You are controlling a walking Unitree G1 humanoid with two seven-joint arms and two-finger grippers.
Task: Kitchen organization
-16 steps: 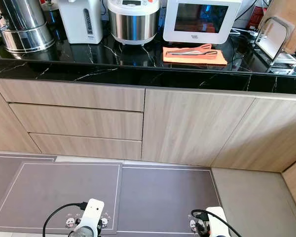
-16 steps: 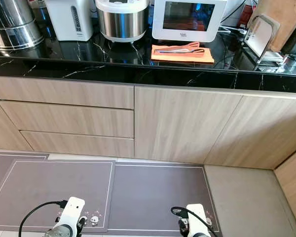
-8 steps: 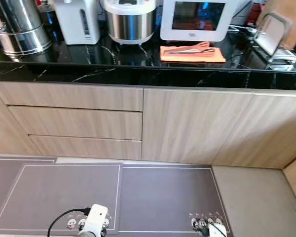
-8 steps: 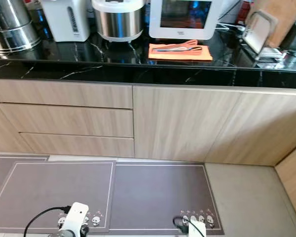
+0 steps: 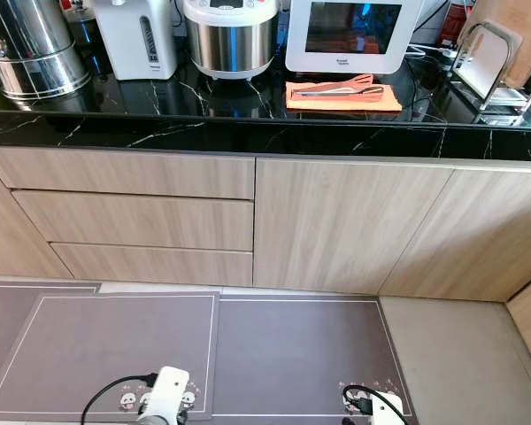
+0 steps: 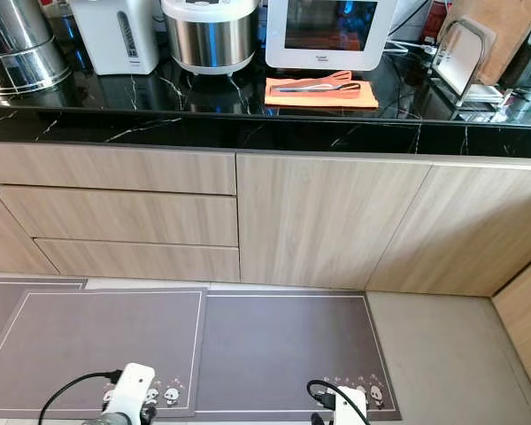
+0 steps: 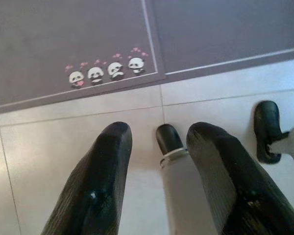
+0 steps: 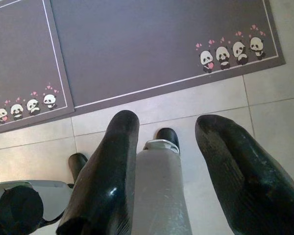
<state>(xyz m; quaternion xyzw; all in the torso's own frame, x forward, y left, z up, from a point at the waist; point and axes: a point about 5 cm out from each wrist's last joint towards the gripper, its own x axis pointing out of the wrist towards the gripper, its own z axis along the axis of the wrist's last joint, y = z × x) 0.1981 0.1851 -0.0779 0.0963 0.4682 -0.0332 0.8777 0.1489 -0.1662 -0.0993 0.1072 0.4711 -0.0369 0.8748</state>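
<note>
1. Black marble countertop crosses the frame's top above wooden cabinets.
2. Tongs lie on an orange cloth, upper centre-right, before a white oven.
3. Left gripper and right gripper hang over floor tiles, fingers spread wide, holding nothing.

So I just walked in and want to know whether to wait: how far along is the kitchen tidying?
Nothing looks done yet. The tongs lie on the orange cloth on the black counter, and the drawers are shut. Nothing is in hand: the left hand and right hand hang open and empty over the floor tiles by the panda mat. All of the sorting is left.
</note>
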